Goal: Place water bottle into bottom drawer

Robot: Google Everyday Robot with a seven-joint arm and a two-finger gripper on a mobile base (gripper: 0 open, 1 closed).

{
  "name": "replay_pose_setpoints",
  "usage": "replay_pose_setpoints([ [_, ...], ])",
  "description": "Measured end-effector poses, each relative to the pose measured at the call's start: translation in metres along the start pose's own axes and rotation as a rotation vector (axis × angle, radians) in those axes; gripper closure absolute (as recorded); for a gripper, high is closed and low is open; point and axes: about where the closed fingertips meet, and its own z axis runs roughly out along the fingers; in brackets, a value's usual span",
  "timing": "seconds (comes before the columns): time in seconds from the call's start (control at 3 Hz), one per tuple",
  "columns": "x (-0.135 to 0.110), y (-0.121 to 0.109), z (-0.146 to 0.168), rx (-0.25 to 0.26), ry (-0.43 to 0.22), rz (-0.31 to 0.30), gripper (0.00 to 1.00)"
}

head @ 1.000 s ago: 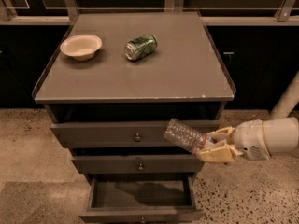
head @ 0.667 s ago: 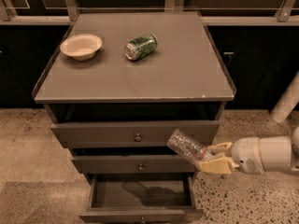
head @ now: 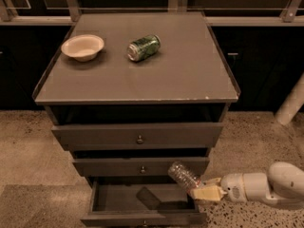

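Low in the frame's lower right, the hand [head: 205, 192] grips the tilted water bottle [head: 183, 175] just above the right end of the open bottom drawer [head: 142, 217]. Placement seems under way; next, carry it leftward, lower, release.

White arm [head: 268, 186] enters from the lower right, forearm nearly horizontal, pointing left. Its end effector [head: 203, 190] sits low, beige fingers [head: 210, 194] clamped on the water bottle [head: 183, 175].
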Motion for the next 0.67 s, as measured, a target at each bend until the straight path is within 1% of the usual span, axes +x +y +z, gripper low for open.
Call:
replay_pose_setpoints([
  [0.33, 0.0130, -0.0041, 0.0111, -0.024, 0.002, 0.028, 1.00],
  [0.67, 0.0138, -0.0044, 0.0118, -0.024, 0.004, 0.032, 1.00],
])
